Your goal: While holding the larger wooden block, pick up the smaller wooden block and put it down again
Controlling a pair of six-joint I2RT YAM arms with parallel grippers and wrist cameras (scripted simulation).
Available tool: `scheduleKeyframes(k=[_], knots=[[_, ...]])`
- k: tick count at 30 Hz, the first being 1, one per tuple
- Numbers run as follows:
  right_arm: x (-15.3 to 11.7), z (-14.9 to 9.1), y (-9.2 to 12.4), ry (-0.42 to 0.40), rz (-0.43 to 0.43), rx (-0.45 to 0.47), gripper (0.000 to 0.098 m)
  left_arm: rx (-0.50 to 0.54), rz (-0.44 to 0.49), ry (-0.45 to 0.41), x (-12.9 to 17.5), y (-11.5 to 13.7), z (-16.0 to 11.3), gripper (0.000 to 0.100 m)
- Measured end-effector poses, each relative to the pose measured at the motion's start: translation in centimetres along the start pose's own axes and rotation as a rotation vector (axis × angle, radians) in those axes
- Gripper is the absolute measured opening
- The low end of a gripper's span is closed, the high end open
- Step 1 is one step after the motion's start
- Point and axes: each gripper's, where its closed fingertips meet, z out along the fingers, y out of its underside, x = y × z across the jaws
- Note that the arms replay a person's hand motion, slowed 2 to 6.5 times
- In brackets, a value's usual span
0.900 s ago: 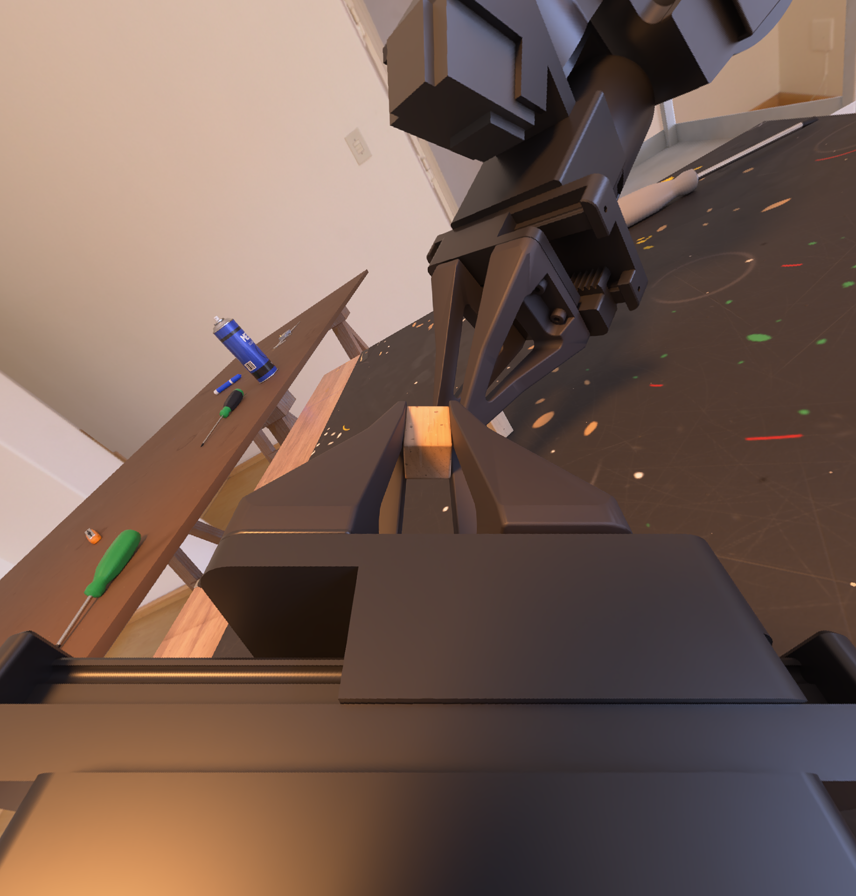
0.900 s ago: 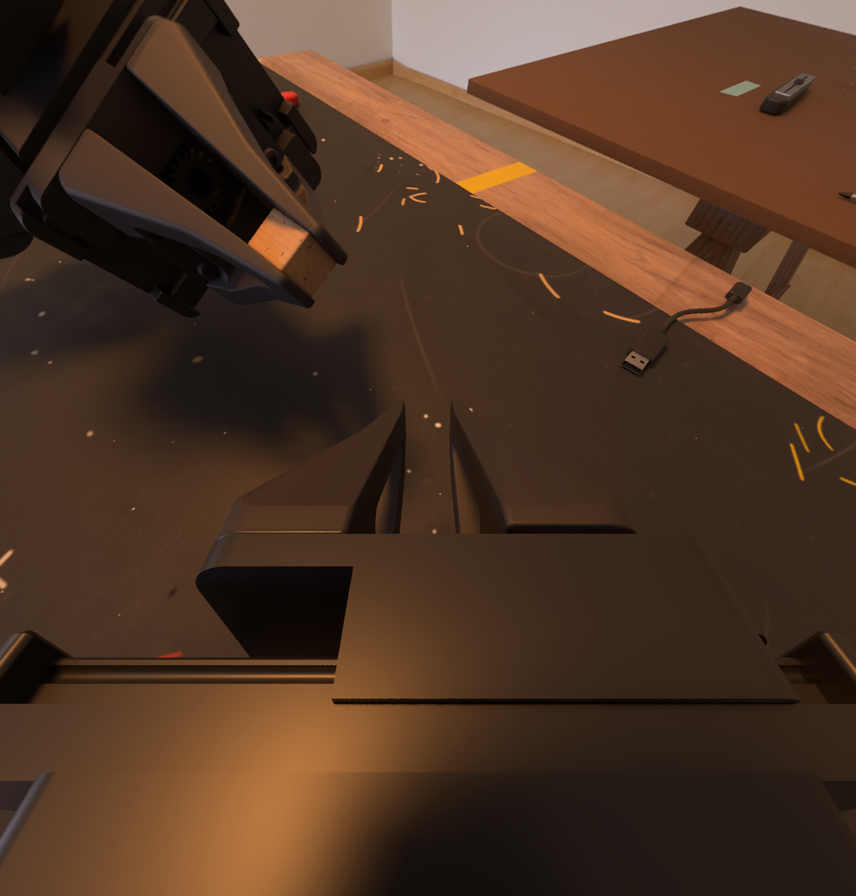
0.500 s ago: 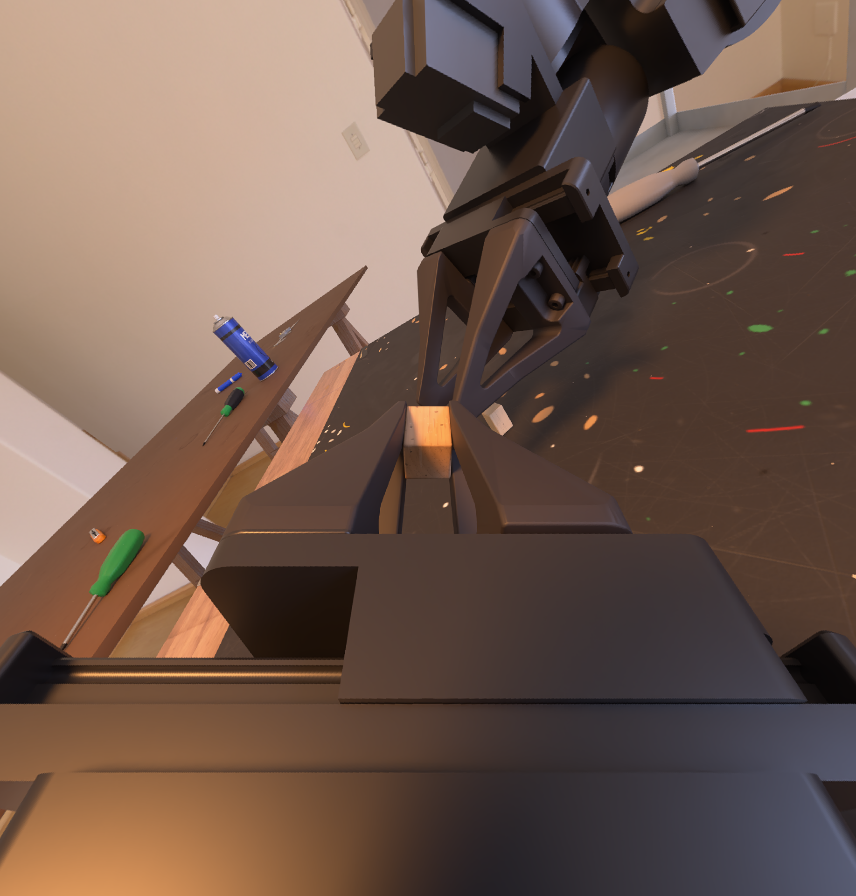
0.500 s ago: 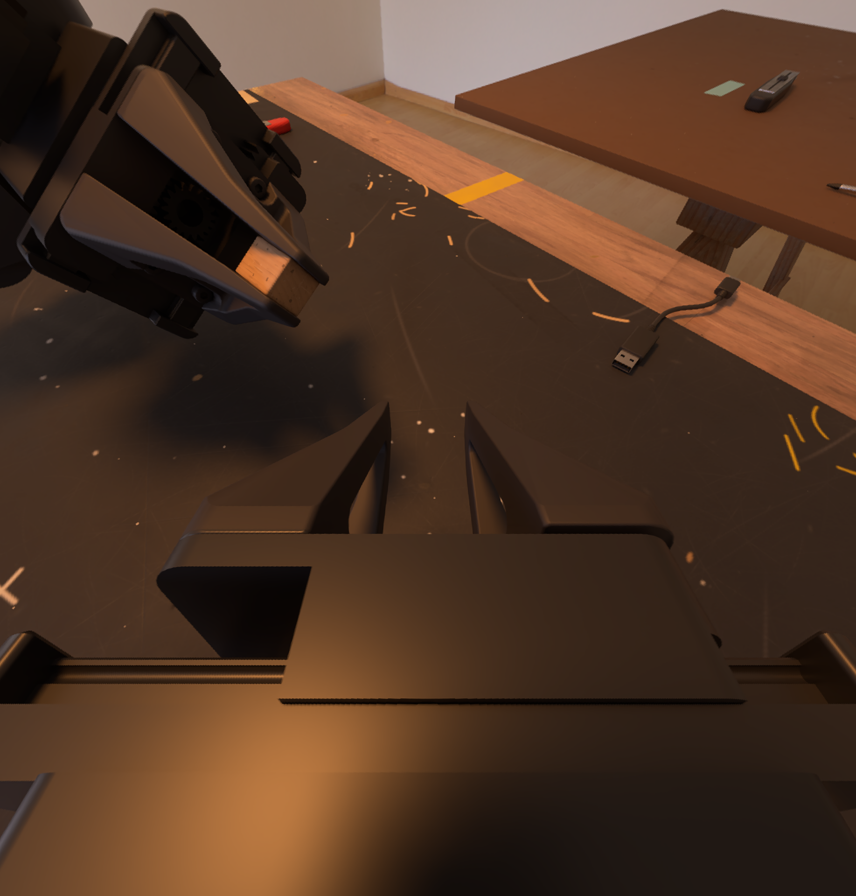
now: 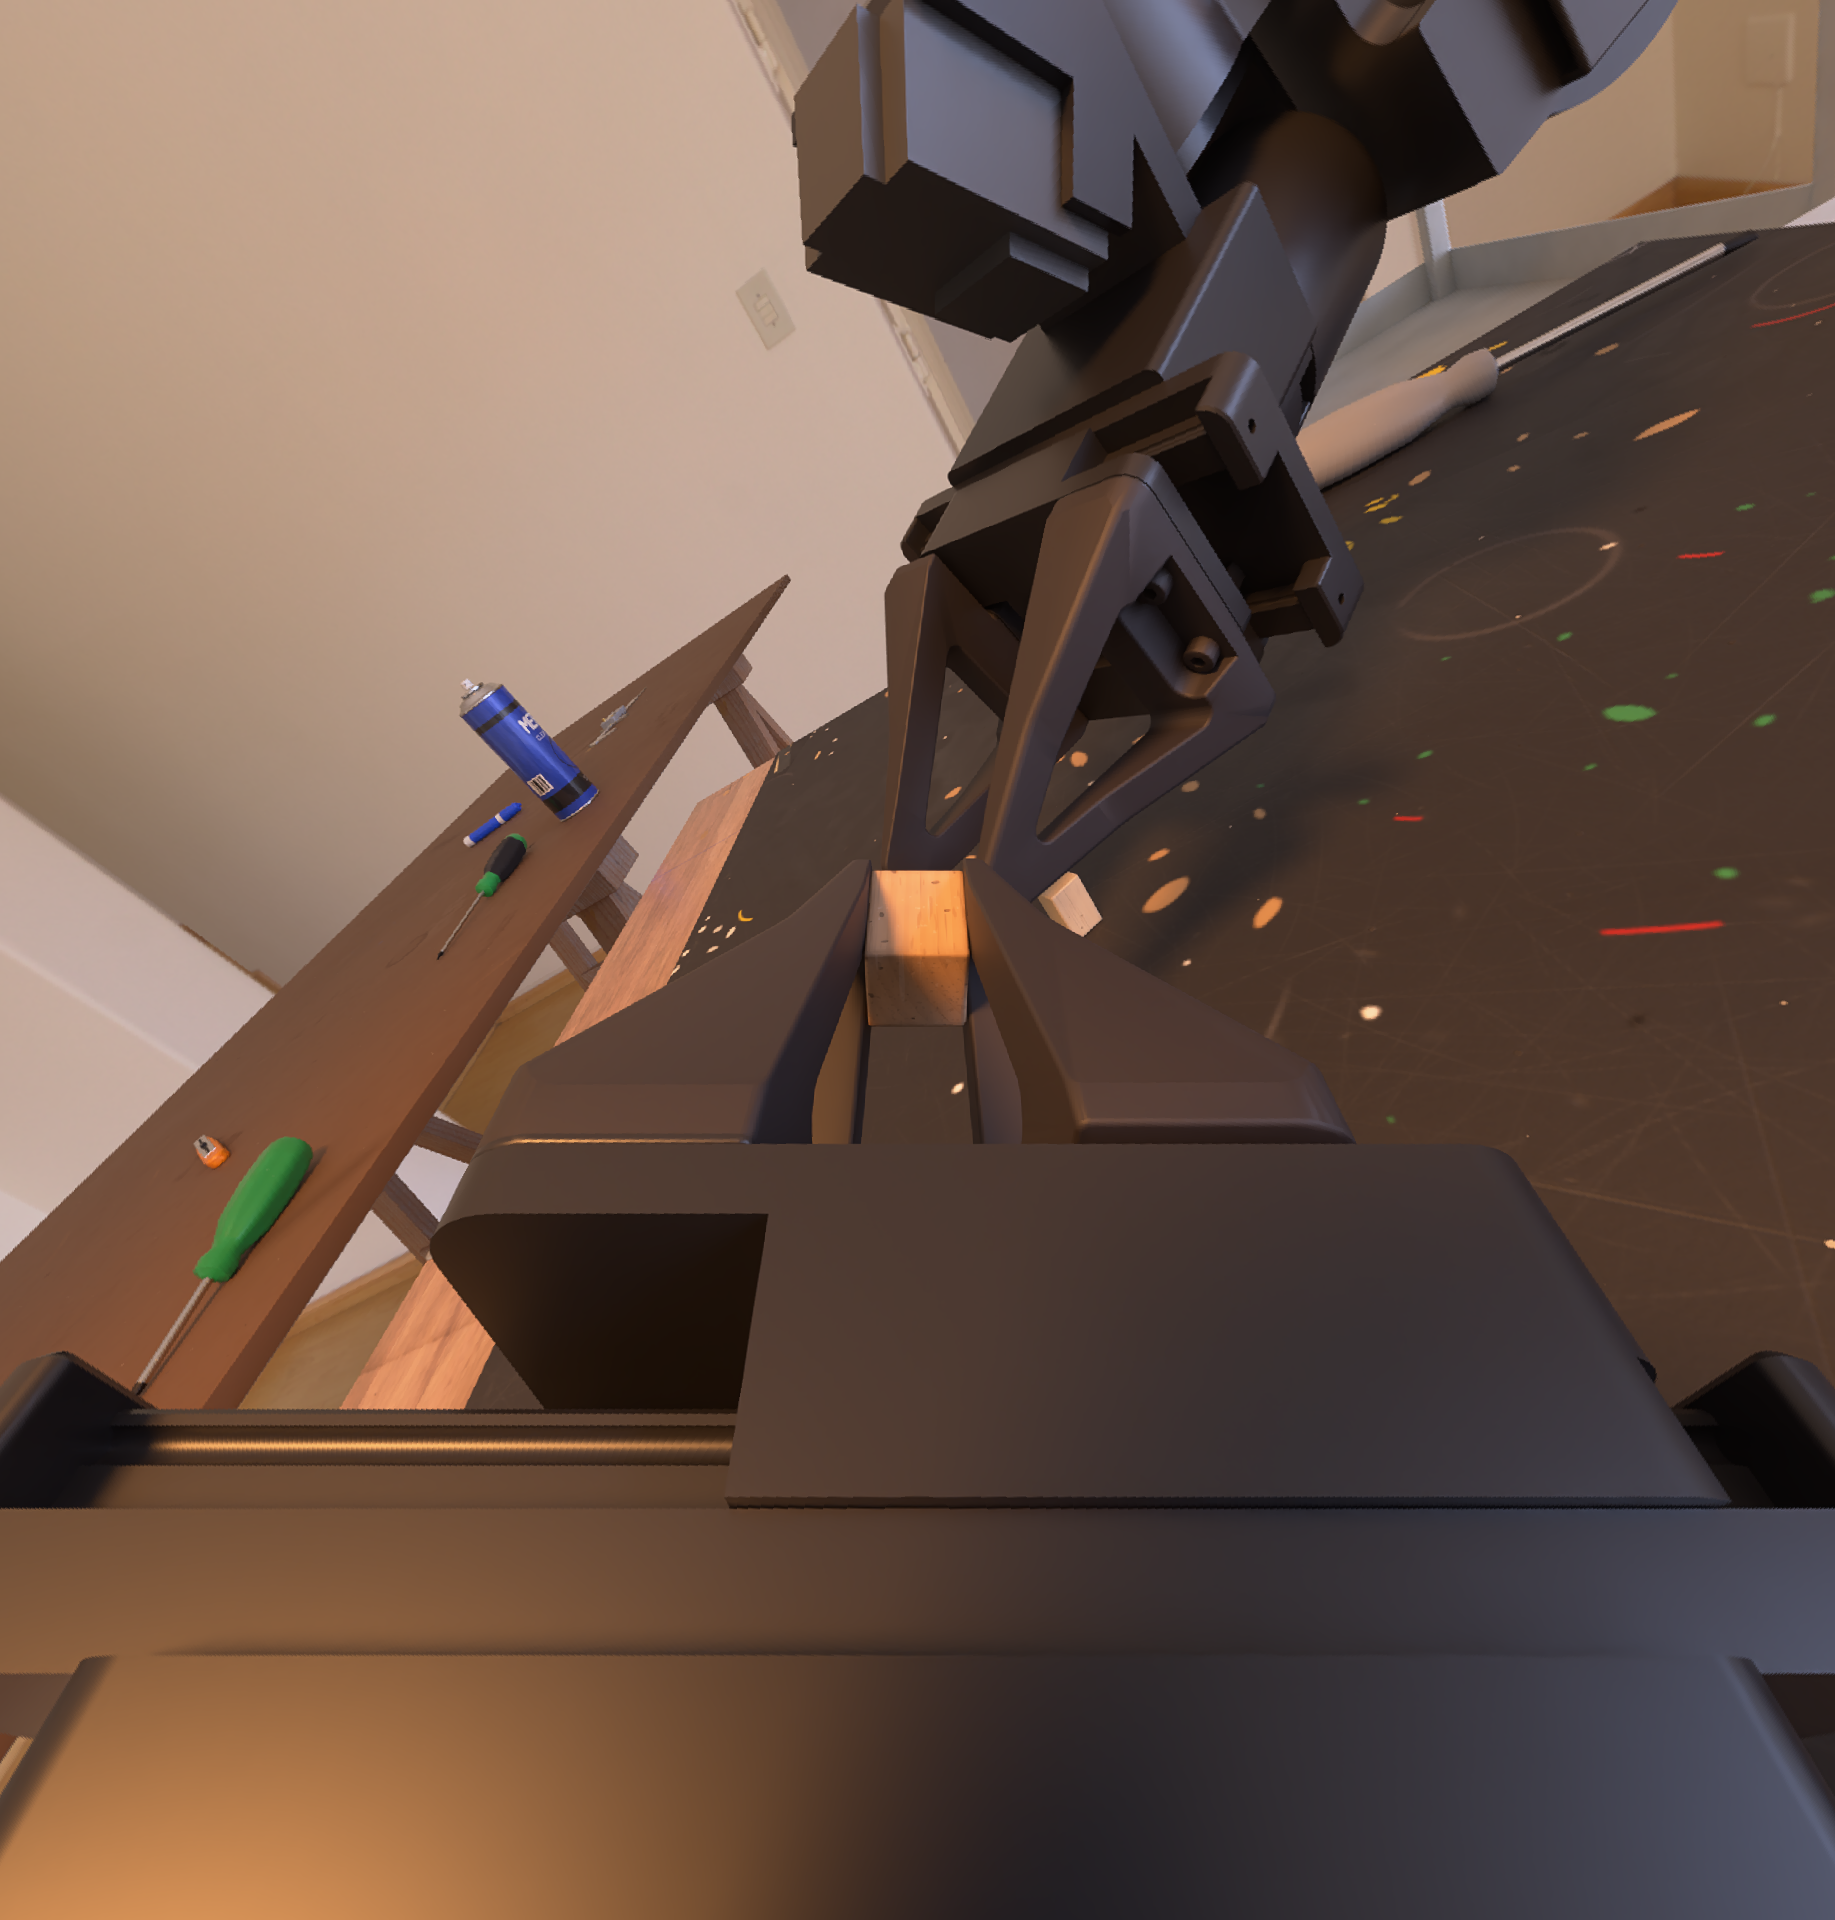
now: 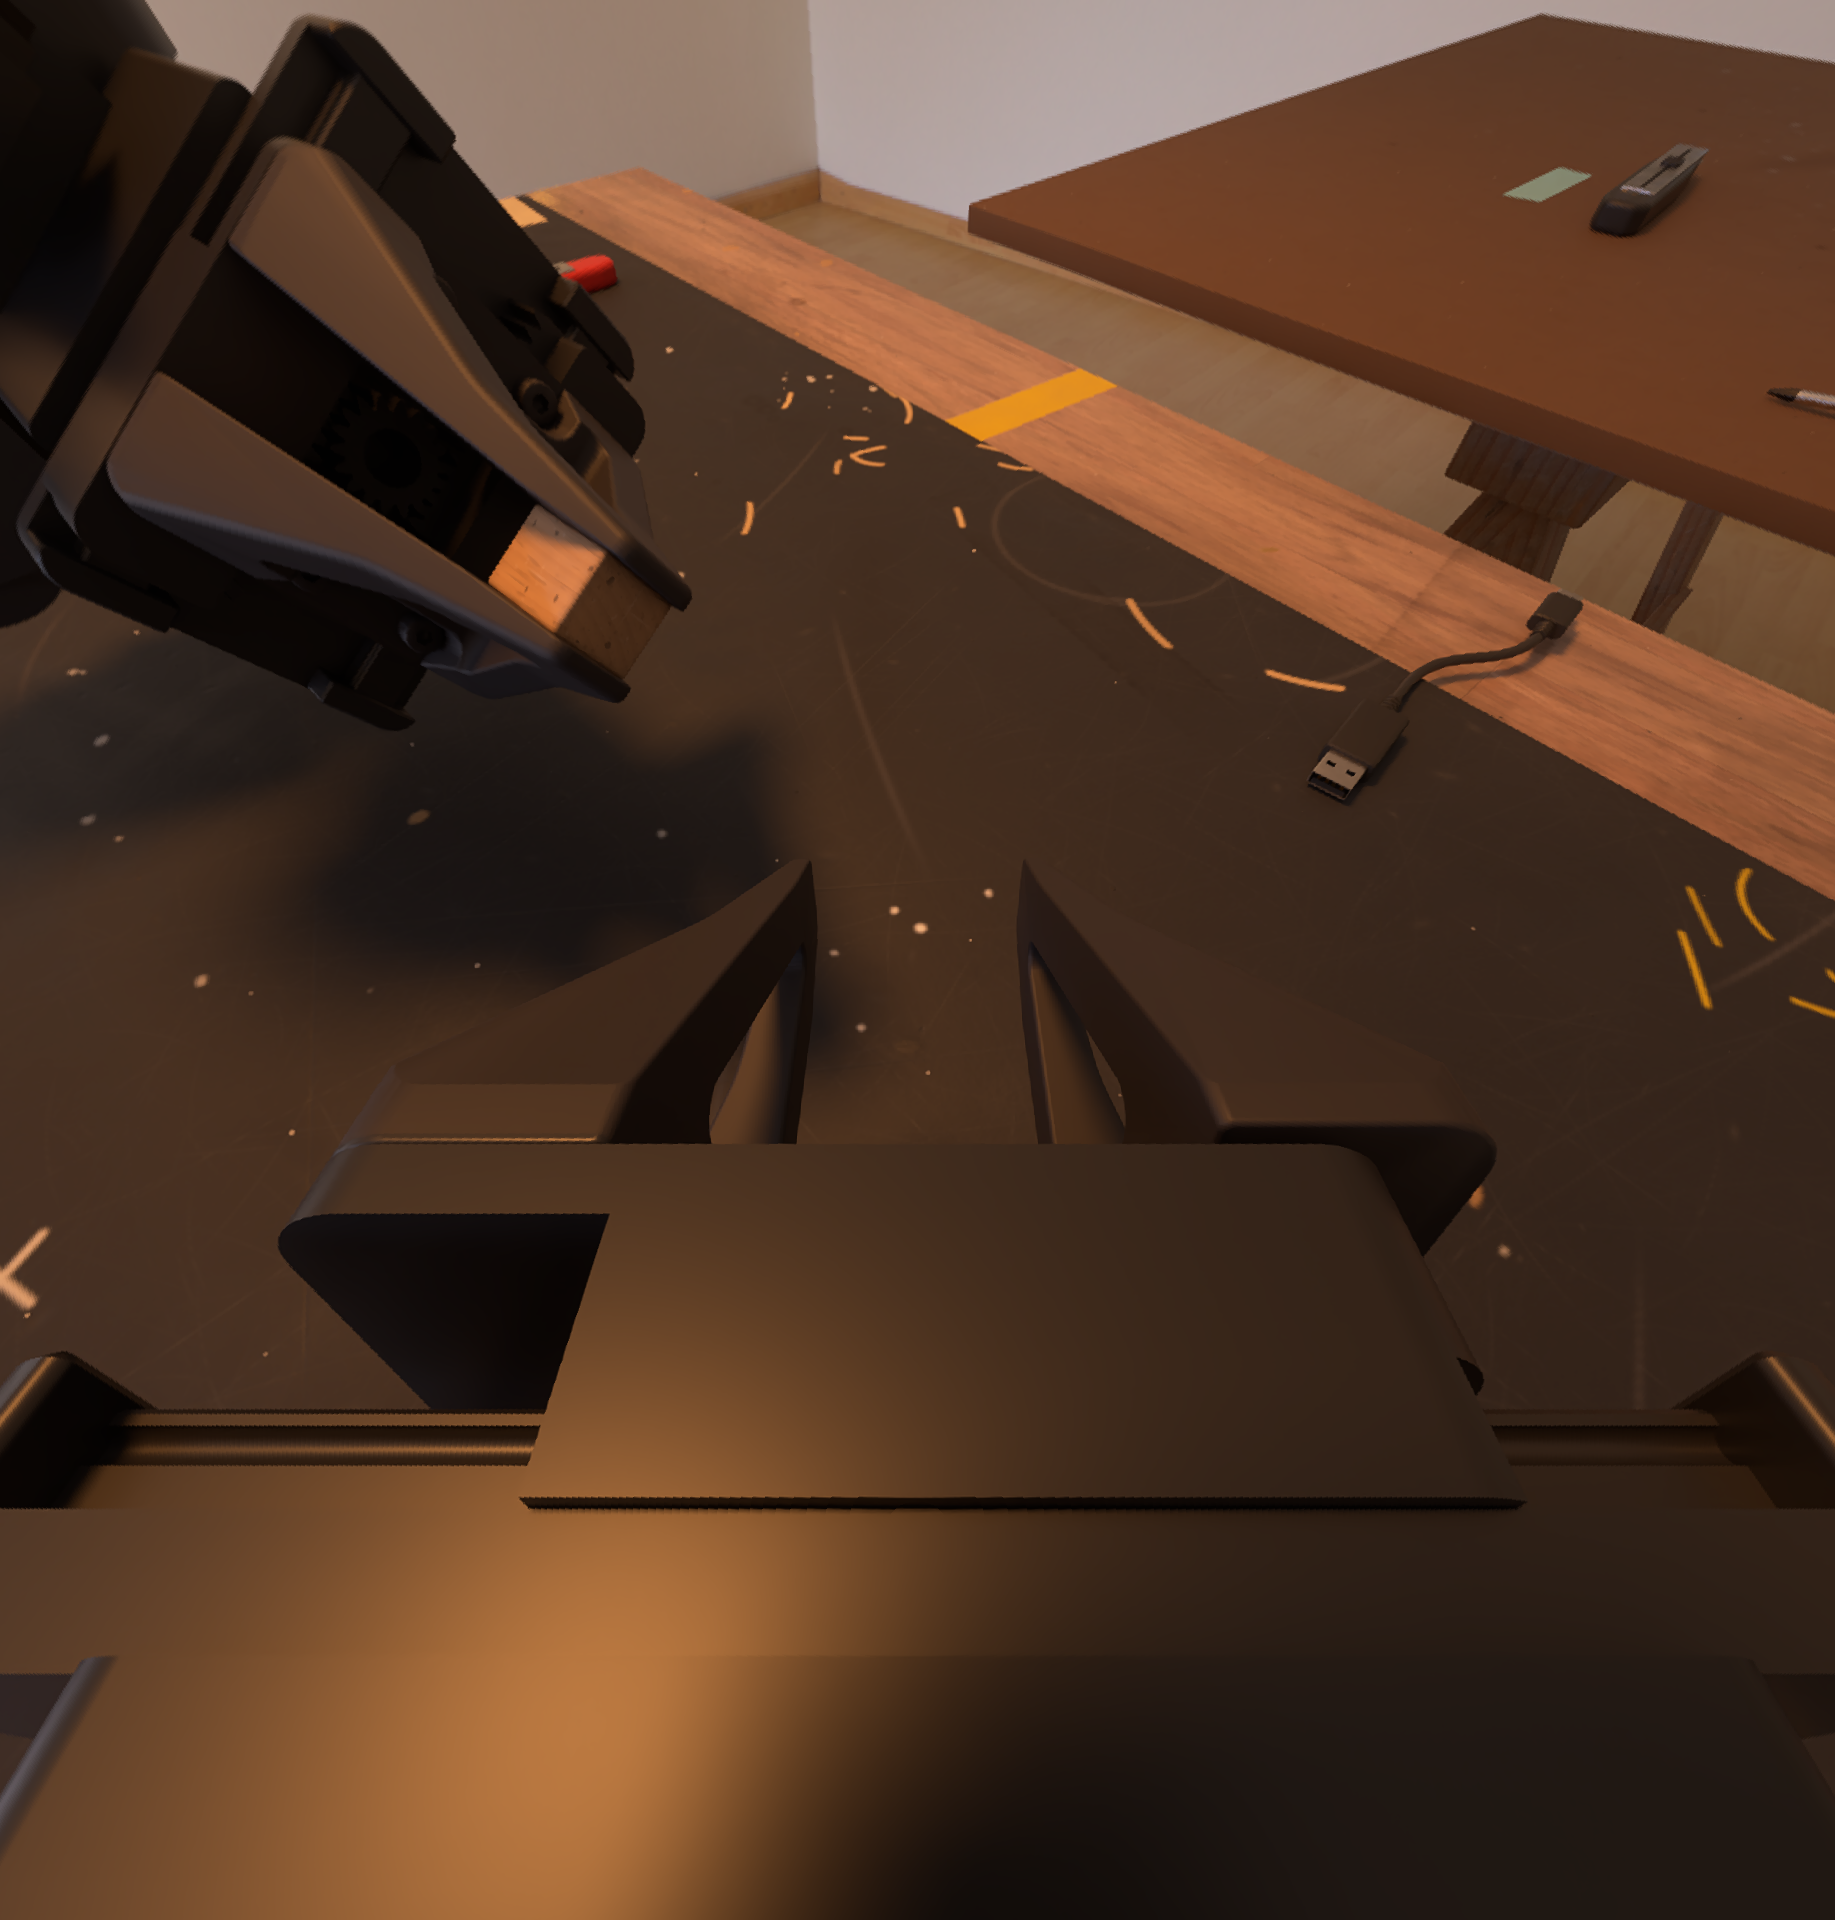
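My left gripper (image 5: 916,883) is shut on the larger wooden block (image 5: 916,966) and holds it above the dark mat (image 5: 1515,1039). The smaller pale block (image 5: 1069,902) lies on the mat just past my left fingers. My right gripper (image 5: 949,831) stands over the mat right beside it, its near finger at the block's edge. In the right wrist view my right gripper (image 6: 916,883) is open and empty, and the smaller block is out of sight. The left gripper (image 6: 653,644) with the larger block (image 6: 570,587) is at the upper left there.
A USB cable (image 6: 1354,753) lies on the mat to the right, a red object (image 6: 593,272) at the far edge. A white-handled tool (image 5: 1401,410) lies behind the right arm. Side tables hold a blue spray can (image 5: 526,750) and a green screwdriver (image 5: 253,1210).
My right gripper's jaws have spread from nearly shut to open, and it has drawn back a little. My left gripper still holds the larger block in the same place.
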Motion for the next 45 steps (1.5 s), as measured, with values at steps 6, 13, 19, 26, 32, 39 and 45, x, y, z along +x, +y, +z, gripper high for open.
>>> scheduleKeyframes(k=[6, 13, 19, 26, 32, 39, 45], knots=[[0.4, -0.3, -0.4, 0.012, 0.026, 0.033, 0.0329, 0.0, -0.001, 0.0, 0.0, 0.0, 0.0, 0.014], [0.5, -0.5, -0.3, 0.021, 0.022, 0.045, 0.033, 0.0, -0.006, 0.0, 0.0, 0.0, 0.0, 0.014], [0.4, -0.4, 0.2, 0.02, 0.016, 0.022, 0.0331, 0.002, -0.012, -0.001, 0.0, 0.0, 0.0, 0.014], [0.4, -0.3, 0.1, 0.02, 0.025, 0.022, 0.0329, 0.001, -0.011, 0.0, 0.0, 0.0, 0.0, 0.014], [0.6, -0.4, -0.3, 0.026, 0.031, 0.039, 0.0324, 0.001, -0.007, 0.0, 0.0, 0.0, 0.0, 0.014], [0.6, -0.3, 0.2, 0.037, 0.016, 0.018, 0.0327, 0.001, -0.005, 0.0, 0.0, 0.0, 0.0, 0.014], [0.3, 0.1, 0.8, 0.033, -0.005, -0.026, 0.0351, 0.001, -0.002, 0.0, 0.0, 0.0, 0.0, 0.014]])
